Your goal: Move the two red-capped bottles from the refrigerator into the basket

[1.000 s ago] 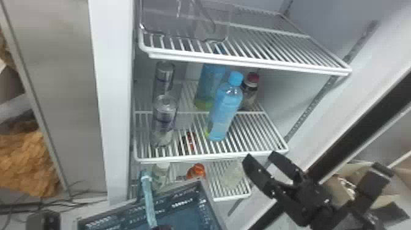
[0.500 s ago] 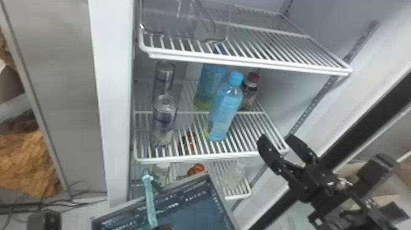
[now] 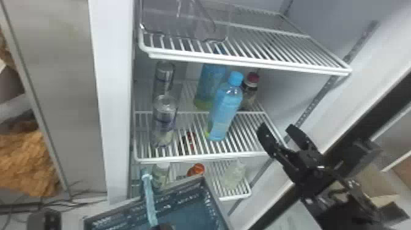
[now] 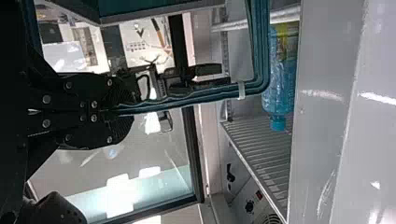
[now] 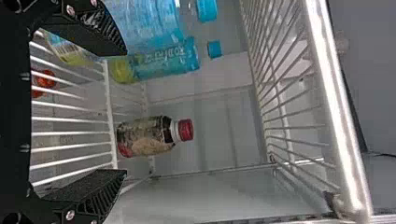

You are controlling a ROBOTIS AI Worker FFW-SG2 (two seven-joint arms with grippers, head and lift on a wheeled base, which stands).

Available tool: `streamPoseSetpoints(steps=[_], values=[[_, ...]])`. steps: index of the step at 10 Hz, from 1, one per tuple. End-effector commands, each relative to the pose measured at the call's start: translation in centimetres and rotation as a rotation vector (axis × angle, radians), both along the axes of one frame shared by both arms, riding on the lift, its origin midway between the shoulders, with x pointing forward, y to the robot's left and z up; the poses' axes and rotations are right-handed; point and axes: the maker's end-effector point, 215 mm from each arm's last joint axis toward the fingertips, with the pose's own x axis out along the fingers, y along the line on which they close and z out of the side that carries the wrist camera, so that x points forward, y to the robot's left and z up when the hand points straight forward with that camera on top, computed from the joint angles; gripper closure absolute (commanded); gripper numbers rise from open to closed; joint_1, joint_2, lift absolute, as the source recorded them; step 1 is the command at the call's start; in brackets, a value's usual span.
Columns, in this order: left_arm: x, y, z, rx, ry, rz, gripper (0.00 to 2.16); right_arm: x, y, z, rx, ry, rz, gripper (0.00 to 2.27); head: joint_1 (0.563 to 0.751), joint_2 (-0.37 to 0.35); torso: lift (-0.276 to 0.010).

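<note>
1. From where I stand, the right gripper has its two black fingers spread wide, at the front right corner of the middle shelf.
2. A dark bottle with a red cap stands on that shelf, deeper in than the right gripper and a little to its left. The right wrist view puts it beyond the gap between the fingers, apart from both.
3. Left of the right gripper stands a blue bottle, with another blue one behind it. Farther left are two silver cans, one front, one back.
4. Lower than the right gripper and well to its left, something red-orange sits on the lower shelf; it's too blurred for me to call it a bottle.
5. The left gripper has its fingers pressed together, pinching the teal handle of the basket.
6. The basket hangs beside the left gripper, in front of the lower shelf, and lower than the right gripper, off to its left.
</note>
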Motion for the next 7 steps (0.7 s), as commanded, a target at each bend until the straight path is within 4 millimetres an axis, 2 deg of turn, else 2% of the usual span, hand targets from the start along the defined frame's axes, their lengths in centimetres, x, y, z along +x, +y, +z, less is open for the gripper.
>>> streamPoseSetpoints(steps=[1,3,5,7], values=[[0.0,0.0,0.0,0.002,0.000,0.000,1.18,1.9,0.5,-0.8,0.015,0.003,0.011,0.11,0.695,-0.350,0.000],[-0.1,-0.2,-0.2,0.004,0.004,-0.006,1.18,4.1,0.6,-1.2,0.022,0.002,0.006,0.11,0.695,-0.350,0.000],[0.0,-0.2,-0.1,0.000,0.004,-0.005,1.18,5.1,0.3,-0.5,0.008,-0.009,-0.031,0.12,0.695,-0.350,0.000],[0.1,-0.1,-0.1,0.001,0.004,-0.003,1.18,7.1,0.0,-1.6,0.017,0.010,-0.033,0.12,0.695,-0.350,0.000]])
